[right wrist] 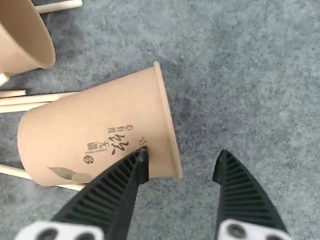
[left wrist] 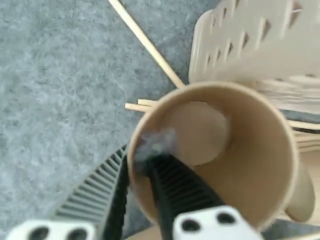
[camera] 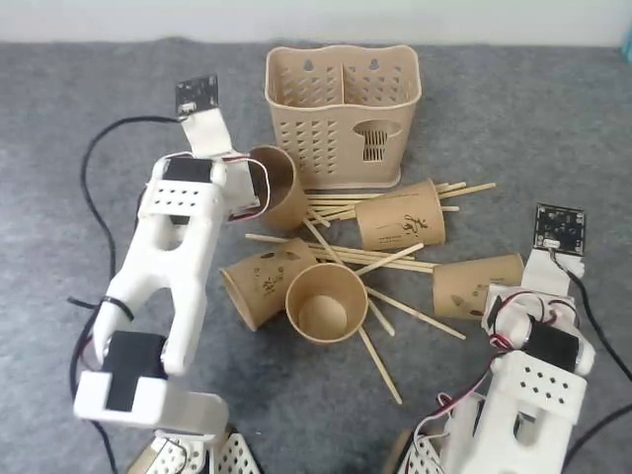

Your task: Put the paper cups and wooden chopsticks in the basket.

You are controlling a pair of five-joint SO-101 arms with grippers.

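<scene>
Nearest you, at about four o'clock on the grey felt-covered table [camera: 553,148], your right gripper [right wrist: 182,159] stands wide open and holds nothing. Its jaws straddle the rim of a brown printed paper cup [right wrist: 90,125] lying on its side, with one fingertip [right wrist: 141,155] over the cup's wall. At the centre, three more brown paper cups [camera: 326,301] sit over a scatter of thin pale wooden chopsticks [camera: 395,259].

Farther off, at ten o'clock, your left gripper [left wrist: 139,157] is closed on the wall of another paper cup [left wrist: 235,165] — one finger inside, one outside. That cup is just beside the tan perforated plastic basket [camera: 343,114] at twelve o'clock.

The cups look light and easily crushed, so a gentle pinch at the rim seems best. The chopsticks look stiff, thin and likely to roll — take them mid-length.
</scene>
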